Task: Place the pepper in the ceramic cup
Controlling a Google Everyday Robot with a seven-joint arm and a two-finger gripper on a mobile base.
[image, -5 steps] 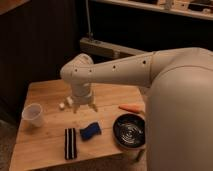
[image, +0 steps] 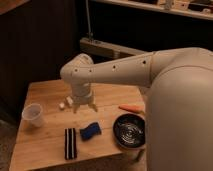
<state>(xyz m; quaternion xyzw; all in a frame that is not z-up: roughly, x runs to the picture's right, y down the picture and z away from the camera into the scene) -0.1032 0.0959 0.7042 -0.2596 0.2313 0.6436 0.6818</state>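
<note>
So, my gripper (image: 84, 107) hung over the middle of the wooden table (image: 50, 155), pointing down, fingers spread with nothing between them. The pepper (image: 131, 108) lay flat near the table's edge on the right of the view, just behind the dark glossy bowl (image: 129, 131) and well apart from the gripper. The ceramic cup (image: 32, 114) stood upright at the opposite end. My read was that no grasp had started and the step in hand was the reach to the pepper. To do it well I needed to set the jaws across its narrow width, not along it, and close on the thicker part so it wouldn't squirt out. The bowl rim sat close, so a descent from above looked safer than a sideways approach. The blue cloth (image: 90, 131), black striped item (image: 70, 143) and small white bits (image: 65, 103) weren't targets, so the carry should pass above them. The cup mouth was small, so I'd release the pepper tip-down and centred.
</note>
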